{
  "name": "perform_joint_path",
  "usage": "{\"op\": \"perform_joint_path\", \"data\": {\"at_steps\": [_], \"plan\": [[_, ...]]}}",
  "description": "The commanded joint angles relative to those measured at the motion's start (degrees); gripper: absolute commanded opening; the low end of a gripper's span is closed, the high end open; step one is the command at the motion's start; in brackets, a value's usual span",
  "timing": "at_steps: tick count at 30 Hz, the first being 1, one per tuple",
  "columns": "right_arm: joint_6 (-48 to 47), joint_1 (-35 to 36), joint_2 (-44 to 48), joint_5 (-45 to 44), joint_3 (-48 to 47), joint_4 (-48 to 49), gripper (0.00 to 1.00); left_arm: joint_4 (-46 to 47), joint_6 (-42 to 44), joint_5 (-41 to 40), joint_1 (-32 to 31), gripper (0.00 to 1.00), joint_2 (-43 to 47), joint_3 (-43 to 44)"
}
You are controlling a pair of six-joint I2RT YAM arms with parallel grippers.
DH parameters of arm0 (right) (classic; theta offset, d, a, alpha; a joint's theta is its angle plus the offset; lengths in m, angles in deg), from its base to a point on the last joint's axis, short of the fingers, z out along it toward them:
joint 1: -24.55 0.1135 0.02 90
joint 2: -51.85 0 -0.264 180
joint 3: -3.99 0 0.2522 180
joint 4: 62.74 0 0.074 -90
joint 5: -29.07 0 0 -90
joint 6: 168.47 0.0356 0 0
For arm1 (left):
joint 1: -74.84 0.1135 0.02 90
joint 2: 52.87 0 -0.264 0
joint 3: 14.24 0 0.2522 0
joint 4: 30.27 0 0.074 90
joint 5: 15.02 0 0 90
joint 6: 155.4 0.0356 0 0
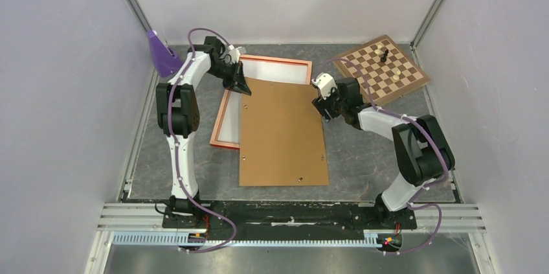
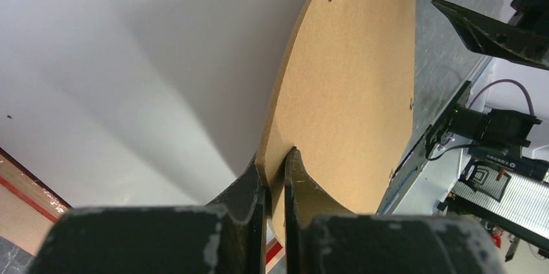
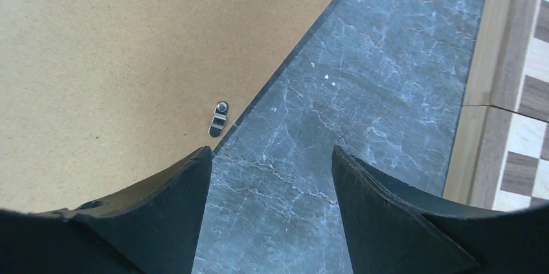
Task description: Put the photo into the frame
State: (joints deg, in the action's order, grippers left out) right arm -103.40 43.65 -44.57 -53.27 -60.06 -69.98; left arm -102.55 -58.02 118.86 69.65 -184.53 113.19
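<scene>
Top external view: bench (image 1: pixel 362 157) carries the brown backing board (image 1: pixel 283 138), the largest piece. It lies askew over the right part of the frame (image 1: pixel 275 59).

White sheet inside the frame is taken to be the photo (image 1: pixel 278 72), back up; print not visible.

Judgement: photo is thin, light and easily creased, so pinch it flat at an edge or corner. Board is stiff, light and slick.

Left tool (image 1: pixel 241 85) is clenched on the board's far-left corner. Right tool (image 1: pixel 322 105) is released, over bare bench just beside the board's right edge, near a small clip (image 3: pixel 218 118).

Room: open bench near and right; chessboard (image 1: pixel 388 70) far right; wall close on the left.
</scene>
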Motion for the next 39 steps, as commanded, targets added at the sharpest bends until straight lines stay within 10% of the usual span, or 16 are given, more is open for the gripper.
{"op": "perform_joint_path", "data": {"at_steps": [1,39], "plan": [[4.4,0.2,5.5,-1.7,0.7,0.7,0.71,8.9,10.7,-21.3,1.8,0.02,-0.8,4.8],[15.8,0.2,5.7,7.0,8.2,3.3,0.75,22.0,15.2,-41.8,1.7,0.02,-12.4,16.9]]}}
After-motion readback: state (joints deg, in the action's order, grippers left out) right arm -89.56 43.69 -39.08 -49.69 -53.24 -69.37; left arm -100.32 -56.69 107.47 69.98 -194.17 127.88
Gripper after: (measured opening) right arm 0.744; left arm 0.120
